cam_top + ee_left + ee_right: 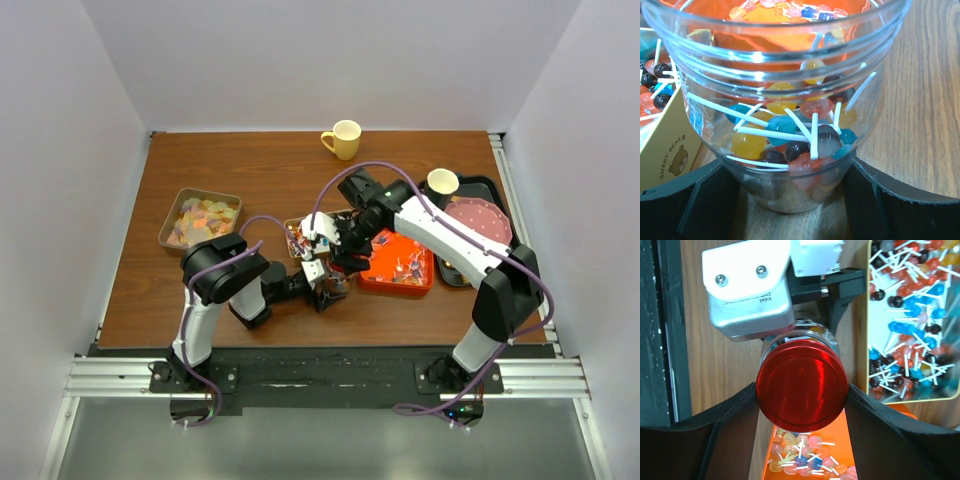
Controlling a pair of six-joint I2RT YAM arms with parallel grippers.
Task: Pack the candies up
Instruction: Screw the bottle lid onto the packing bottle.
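A clear jar (785, 65) stands on the wooden table with several lollipop candies (790, 135) inside. My left gripper (790, 200) is shut on its base, a black finger (685, 205) pressed to each side. In the right wrist view a round red lid (802, 385) is held above the jar's mouth (805, 332). My right gripper (802, 405) is shut on that lid, both fingers touching its rim. In the top view the left gripper (325, 290) and the right gripper (345, 258) meet at the table's near middle.
A yellow box of lollipops (910, 315) and an orange tray (398, 265) holding more candies flank the jar. A grey tray of pastel candies (200, 218) is at the left. A yellow mug (343, 139), a paper cup (442, 182) and a pink plate (478, 220) lie farther off.
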